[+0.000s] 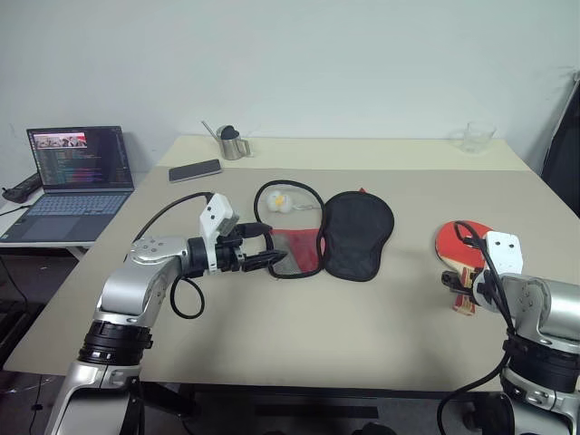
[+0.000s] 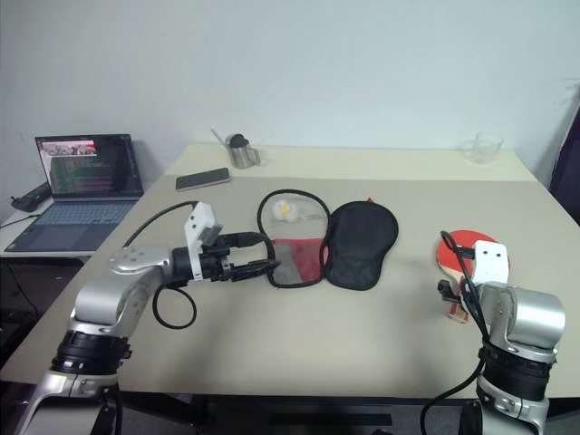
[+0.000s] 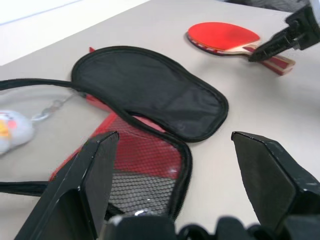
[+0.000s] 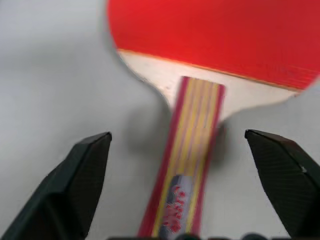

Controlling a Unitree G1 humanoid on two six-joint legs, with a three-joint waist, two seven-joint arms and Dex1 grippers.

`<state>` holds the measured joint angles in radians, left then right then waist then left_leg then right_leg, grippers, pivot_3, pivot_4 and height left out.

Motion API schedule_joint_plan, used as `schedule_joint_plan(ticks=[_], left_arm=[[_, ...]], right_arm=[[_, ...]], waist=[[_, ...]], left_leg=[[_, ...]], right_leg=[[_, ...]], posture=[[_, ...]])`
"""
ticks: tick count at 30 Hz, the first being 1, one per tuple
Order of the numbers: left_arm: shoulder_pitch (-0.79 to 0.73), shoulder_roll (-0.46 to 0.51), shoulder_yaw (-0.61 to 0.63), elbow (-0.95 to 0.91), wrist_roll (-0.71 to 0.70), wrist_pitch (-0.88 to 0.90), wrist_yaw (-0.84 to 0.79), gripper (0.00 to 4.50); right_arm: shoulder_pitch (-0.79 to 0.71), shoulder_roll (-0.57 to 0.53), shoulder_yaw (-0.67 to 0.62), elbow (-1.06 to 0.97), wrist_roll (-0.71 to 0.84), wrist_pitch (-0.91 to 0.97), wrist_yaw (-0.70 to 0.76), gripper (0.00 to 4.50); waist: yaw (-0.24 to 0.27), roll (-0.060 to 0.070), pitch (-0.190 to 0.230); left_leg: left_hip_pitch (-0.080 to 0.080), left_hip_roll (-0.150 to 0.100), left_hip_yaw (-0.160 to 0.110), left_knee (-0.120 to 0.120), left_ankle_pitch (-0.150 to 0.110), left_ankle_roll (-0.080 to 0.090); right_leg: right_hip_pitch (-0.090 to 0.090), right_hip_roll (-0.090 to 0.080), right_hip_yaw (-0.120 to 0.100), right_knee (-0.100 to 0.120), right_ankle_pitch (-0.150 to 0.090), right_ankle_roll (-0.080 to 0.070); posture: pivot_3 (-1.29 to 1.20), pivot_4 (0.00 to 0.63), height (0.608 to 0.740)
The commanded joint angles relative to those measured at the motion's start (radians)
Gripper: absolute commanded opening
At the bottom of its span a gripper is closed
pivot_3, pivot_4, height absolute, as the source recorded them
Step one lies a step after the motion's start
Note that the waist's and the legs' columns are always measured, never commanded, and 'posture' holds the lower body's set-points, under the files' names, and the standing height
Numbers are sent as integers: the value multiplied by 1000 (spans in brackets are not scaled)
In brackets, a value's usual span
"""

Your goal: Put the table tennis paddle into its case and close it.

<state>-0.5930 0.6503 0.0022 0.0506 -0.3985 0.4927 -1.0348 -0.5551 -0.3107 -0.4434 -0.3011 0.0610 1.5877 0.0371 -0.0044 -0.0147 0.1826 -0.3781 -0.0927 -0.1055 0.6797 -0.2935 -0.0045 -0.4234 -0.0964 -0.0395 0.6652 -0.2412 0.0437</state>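
My left pincer (image 1: 269,257) hangs spread wide just over the near end of the case (image 1: 337,234), gripping nothing, its two black fingers (image 3: 95,185) standing either side of the red mesh panel in my left wrist view. The case lies unzipped and folded open in the middle of the counter (image 1: 362,326): its black half sits flat toward my right, the red mesh half lies closer to my left pincer, and the black zip rim loops away toward the far side, with a small white charm (image 1: 279,201) resting inside that loop. Over on my right, the paddle (image 1: 458,245) lies flat on the counter, red face up, well apart from the case, its striped wooden handle pointing back toward me. My right pincer (image 4: 177,150) is spread wide above that handle, one finger on each side of it and neither touching it, so the paddle is not gripped. Farther back on the counter I see a phone (image 1: 195,169), a small metal jug (image 1: 233,142) and a clear glass (image 1: 477,137). An open laptop (image 1: 71,181) sits off to my left on a separate surface.
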Motion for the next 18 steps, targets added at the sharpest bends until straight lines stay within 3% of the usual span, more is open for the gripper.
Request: schedule_joint_plan(ticks=[1, 16, 18], left_arm=[[-22, -4, 7, -22, -1, -14, 8, 3951], [-15, -17, 19, -53, 15, 0, 86, 3951], [-10, -12, 25, -59, 15, 4, 96, 3951]], right_arm=[[-15, 10, -5, 13, -50, -64, -64, 4482], [-87, 222, -24, 234, -66, -321, -205, 4482], [-93, 220, -32, 257, -65, -348, -213, 4121]], waist=[[-1, 0, 0], [-39, -2, -2], [-39, -2, -2]], left_leg=[[0, 0, 0, 0, 0, 0], [11, 6, 8, -2, 0, 1], [13, 10, 11, -2, -1, 1]], right_leg=[[0, 0, 0, 0, 0, 0], [5, 6, 8, 1, 3, -3], [5, 9, 9, 1, 4, -5]], posture=[[0, 150, 740], [0, 150, 740], [0, 150, 740]])
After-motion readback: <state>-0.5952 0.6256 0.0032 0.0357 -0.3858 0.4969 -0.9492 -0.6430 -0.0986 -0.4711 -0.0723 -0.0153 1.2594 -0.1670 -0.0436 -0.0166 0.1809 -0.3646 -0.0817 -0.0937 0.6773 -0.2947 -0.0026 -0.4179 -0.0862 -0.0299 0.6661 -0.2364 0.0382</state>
